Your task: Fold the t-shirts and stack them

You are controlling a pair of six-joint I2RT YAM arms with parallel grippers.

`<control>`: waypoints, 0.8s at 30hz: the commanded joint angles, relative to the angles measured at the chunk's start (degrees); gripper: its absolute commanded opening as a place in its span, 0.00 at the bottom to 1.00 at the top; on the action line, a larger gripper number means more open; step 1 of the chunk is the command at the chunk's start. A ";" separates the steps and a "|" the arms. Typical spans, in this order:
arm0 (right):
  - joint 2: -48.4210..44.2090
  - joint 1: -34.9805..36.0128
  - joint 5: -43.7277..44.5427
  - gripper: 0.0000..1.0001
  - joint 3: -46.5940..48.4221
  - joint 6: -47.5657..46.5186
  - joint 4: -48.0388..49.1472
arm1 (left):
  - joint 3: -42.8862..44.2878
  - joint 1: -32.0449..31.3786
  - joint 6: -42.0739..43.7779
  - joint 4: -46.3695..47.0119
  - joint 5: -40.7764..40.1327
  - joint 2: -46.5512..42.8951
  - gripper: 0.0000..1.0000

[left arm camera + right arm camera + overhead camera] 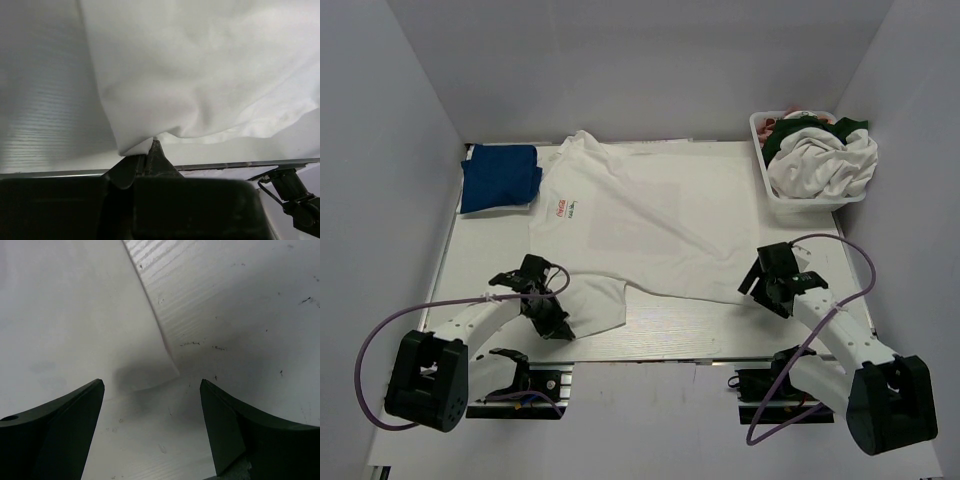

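Observation:
A large white t-shirt (pixel 650 220) with a small red and green chest print lies spread across the table. My left gripper (pixel 558 325) is shut on its near-left corner; in the left wrist view the cloth (pixel 200 75) hangs pinched in the closed jaws (pixel 151 145). My right gripper (pixel 770 290) is open and empty just above the shirt's near-right corner (pixel 150 370), which lies between the fingertips (pixel 152 390). A folded royal-blue t-shirt (pixel 500 178) lies at the far left. More tees, white (pixel 825 165) and dark green, are piled in the basket.
A white plastic lattice basket (pixel 800 205) stands at the far right, heaped with clothes. White walls enclose the table on three sides. The table's near edge (pixel 660 352) runs just past the left gripper. Purple cables loop beside both arms.

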 commanded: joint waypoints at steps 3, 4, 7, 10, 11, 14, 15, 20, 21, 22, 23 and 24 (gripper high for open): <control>4.21 -0.15 -3.98 0.80 -0.73 1.14 0.98 | 5.50 -0.29 3.08 3.62 0.54 -0.56 0.00; 4.83 -0.32 -4.24 0.80 -0.91 1.22 2.64 | 6.03 -0.29 3.09 4.49 1.15 -0.57 0.00; 8.52 -0.23 -5.29 0.66 -1.18 1.40 6.25 | 7.44 -0.29 3.09 7.48 1.94 -2.06 0.00; 10.98 -0.15 -6.87 0.30 -0.56 1.23 8.02 | 9.90 -0.29 4.14 8.54 1.94 -2.06 0.00; 11.34 -0.06 -6.79 0.21 -0.04 1.05 8.10 | 11.82 -0.29 4.84 9.06 2.55 -1.19 0.00; 10.38 -0.06 -5.73 0.00 1.19 0.87 7.31 | 15.16 -0.29 5.37 11.68 3.17 -0.57 0.00; 9.59 -0.06 -5.65 0.00 2.07 0.61 7.31 | 16.05 -0.29 5.90 12.57 3.17 -0.57 0.00; 10.45 -0.06 -5.55 0.00 6.11 0.17 8.02 | 21.49 1.02 5.90 18.11 2.11 2.50 0.00; 10.72 -0.23 -5.56 0.00 7.51 0.17 8.02 | 22.46 1.03 5.90 19.68 2.12 3.46 0.00; 11.07 -0.23 -5.56 0.00 8.13 0.34 8.36 | 23.60 1.03 5.90 19.70 2.12 4.60 0.00; 12.12 -0.15 -5.64 0.00 10.23 0.43 8.45 | 26.23 1.03 6.51 19.70 1.25 7.23 0.00; 12.57 -0.23 -5.47 0.00 10.95 0.52 8.54 | 27.47 1.03 7.21 20.31 1.24 8.56 0.00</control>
